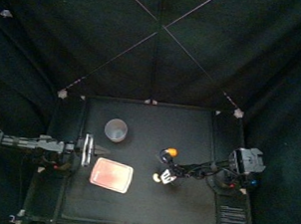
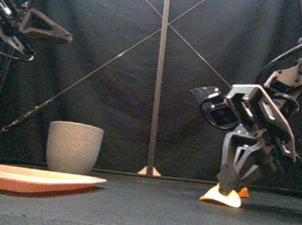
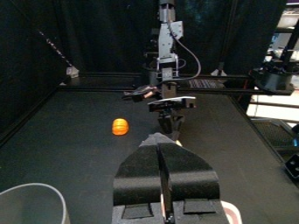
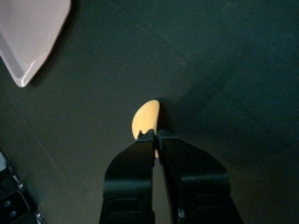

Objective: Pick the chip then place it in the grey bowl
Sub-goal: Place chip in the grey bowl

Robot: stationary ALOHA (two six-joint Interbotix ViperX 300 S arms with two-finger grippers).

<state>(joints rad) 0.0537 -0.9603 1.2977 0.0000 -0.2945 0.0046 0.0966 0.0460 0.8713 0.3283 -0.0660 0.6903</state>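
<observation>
From where I stand, the right gripper (image 2: 226, 188) is down low over the right half of the table (image 1: 171, 211), pointing almost straight down. Its jaws are clenched on one end of the chip (image 4: 145, 116), a small pale yellow wedge. In the front view the chip (image 2: 218, 197) sits right at the table surface, its lower edge apparently touching it, with the rest sticking out past the fingertips. The right wrist view shows the same pinch, with the chip's rounded end free beyond the jaw tips.

Just behind the gripper lies a small orange toy (image 1: 171, 152), close to the chip but apart from it. In the left wrist view it (image 3: 121, 127) shows as an oval on the bare table.

The grey cup (image 2: 72, 147) stands upright toward the back left of the table, well apart from the chip. In front of it the pink tray (image 1: 112, 174) lies flat, between the cup and the table's front edge and to the left of the gripper. I can see nothing on the tray.

The left gripper (image 3: 165, 140) hangs at the left side, raised above the table, jaws pressed together with nothing between them.
</observation>
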